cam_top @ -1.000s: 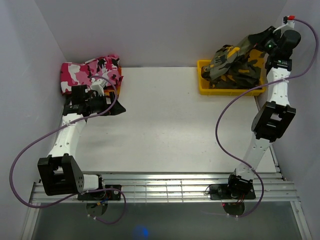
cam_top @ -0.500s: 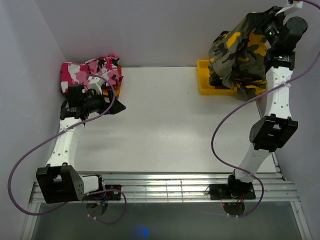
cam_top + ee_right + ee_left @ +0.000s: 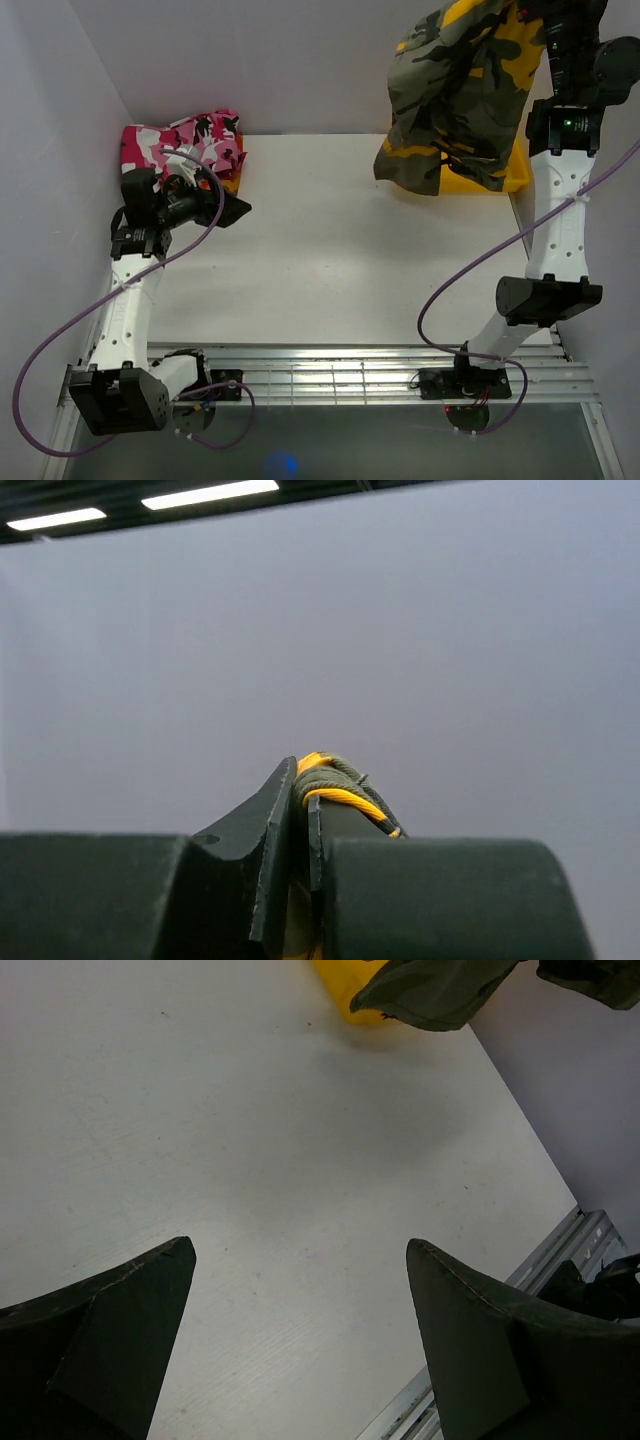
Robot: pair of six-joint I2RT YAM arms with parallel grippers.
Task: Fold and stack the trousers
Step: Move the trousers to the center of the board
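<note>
The trousers (image 3: 455, 90), camouflaged in olive green, yellow-orange and black, hang in the air at the top right, above the yellow bin (image 3: 470, 180). My right gripper (image 3: 308, 795) is shut on a bunched fold of the trousers (image 3: 335, 778), high up near the back wall; in the top view its fingers are out of sight beyond the frame's upper edge. My left gripper (image 3: 232, 210) is open and empty, held above the table's left side; in the left wrist view (image 3: 300, 1260) its fingers stand wide apart over bare table. The trousers' lower hem (image 3: 430, 995) shows there too.
A pink, white and black camouflage garment (image 3: 180, 145) lies folded at the back left, with an orange-patterned piece under it. The yellow bin sits at the back right by the side wall. A metal rail (image 3: 350, 375) runs along the table's near edge.
My right arm has risen and lifted the trousers out of the yellow bin, so they now hang unfolded. My left arm has lifted a little and turned toward the table's middle.
</note>
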